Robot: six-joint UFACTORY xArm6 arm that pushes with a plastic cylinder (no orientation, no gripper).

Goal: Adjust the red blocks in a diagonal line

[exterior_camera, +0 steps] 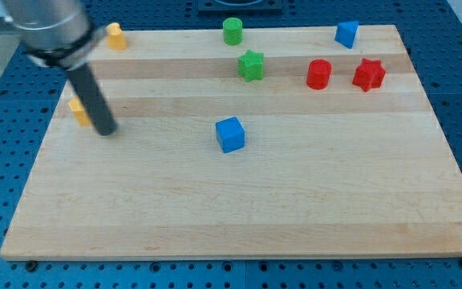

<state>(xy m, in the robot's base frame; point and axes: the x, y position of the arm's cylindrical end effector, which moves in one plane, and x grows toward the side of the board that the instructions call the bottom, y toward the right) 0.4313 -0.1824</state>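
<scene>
A red cylinder (318, 74) and a red star block (368, 75) stand side by side near the view's upper right of the wooden board (231, 201). My tip (106, 131) rests on the board at the view's left, far from both red blocks. It is right next to a yellow block (78, 111), which the rod partly hides.
A blue cube (230, 134) sits near the board's middle. A green star (251, 65) and a green cylinder (232, 31) are at the top middle. A blue block (346, 34) is at the top right. A second yellow block (116, 36) is at the top left.
</scene>
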